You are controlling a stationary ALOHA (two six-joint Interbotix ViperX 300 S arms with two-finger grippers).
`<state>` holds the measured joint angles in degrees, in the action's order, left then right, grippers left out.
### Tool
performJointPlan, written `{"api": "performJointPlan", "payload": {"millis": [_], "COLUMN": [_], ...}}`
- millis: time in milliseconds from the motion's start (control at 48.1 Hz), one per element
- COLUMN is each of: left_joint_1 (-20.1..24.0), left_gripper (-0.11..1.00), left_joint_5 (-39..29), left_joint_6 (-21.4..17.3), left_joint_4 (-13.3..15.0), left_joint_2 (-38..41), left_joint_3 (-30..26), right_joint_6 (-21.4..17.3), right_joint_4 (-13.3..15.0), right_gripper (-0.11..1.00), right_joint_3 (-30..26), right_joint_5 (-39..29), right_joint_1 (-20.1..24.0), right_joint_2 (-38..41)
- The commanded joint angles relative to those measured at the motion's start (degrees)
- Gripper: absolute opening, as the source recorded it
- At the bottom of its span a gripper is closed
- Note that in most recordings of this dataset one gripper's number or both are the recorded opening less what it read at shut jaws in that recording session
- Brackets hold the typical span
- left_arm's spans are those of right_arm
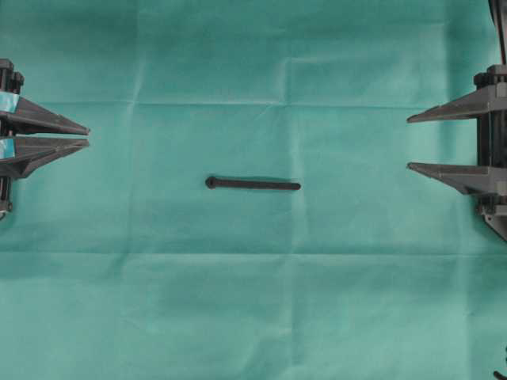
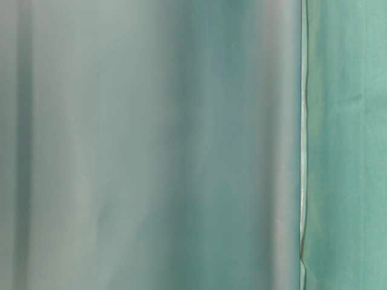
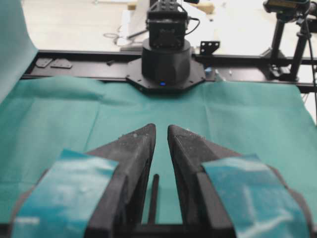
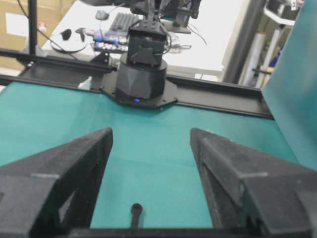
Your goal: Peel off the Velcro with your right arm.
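Lying flat mid-worktop, the slim black two-layer Velcro strip point(image 1: 253, 184) is pointing its knob toward nine o'clock. The teal-patched left gripper point(image 1: 87, 132) is sitting nearly closed and empty; the all-black right gripper point(image 1: 409, 142) is gaping wide, empty.

surface: creased teal cloth point(image 1: 253, 301) covers the table | back edge: black rail point(image 4: 223, 101) | beyond: white desk point(image 4: 213, 34) with a keyboard point(image 4: 121, 21) | left: cardboard boxes point(image 4: 15, 22) | light: bright, even

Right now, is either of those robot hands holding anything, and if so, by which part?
Nothing is held. The Velcro lies alone on the green cloth, apart from the left hand and the right hand.
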<state>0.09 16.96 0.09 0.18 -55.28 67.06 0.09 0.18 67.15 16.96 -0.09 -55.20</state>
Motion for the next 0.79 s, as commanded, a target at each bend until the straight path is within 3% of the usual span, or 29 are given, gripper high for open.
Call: {"api": "performJointPlan", "payload": {"millis": [0,42,145,249,374,561,665,769], "left_joint_1": [-0.5,-0.5,-0.4,-0.5,-0.4,-0.5,-0.4,0.0], "left_gripper": [0.24,0.21,0.03,0.0,0.0,0.01,0.17,0.46], "left_joint_5": [2.1,3.1,5.4,6.2,6.4,8.3,9.8,10.2], "left_joint_6": [0.1,0.2,0.2,0.2,0.3,0.6,0.6,0.4], "left_joint_4": [1.0,1.0,1.0,1.0,1.0,1.0,1.0,1.0], "left_joint_2": [0.6,0.8,1.4,2.3,4.3,8.1,9.1,9.6], "left_joint_3": [0.2,0.4,1.3,1.8,1.8,1.3,1.3,1.3], "right_joint_6": [-0.4,-0.5,-1.6,-2.6,-2.9,-2.9,-2.9,-2.9], "right_joint_4": [-0.3,-0.3,-0.3,-0.3,-0.2,-0.2,-0.2,0.0], "right_gripper": [0.24,0.22,0.02,-0.06,0.08,0.46,0.5,0.5], "right_joint_3": [0.1,0.5,1.5,2.5,3.3,4.1,4.1,4.1], "right_joint_5": [0.2,0.1,0.2,0.2,0.2,0.4,0.4,0.5], "right_joint_1": [-0.1,-0.3,-1.1,-1.8,-1.8,-1.8,-1.9,-1.8], "right_joint_2": [0.3,0.4,0.6,0.7,0.8,0.8,0.8,0.8]}}
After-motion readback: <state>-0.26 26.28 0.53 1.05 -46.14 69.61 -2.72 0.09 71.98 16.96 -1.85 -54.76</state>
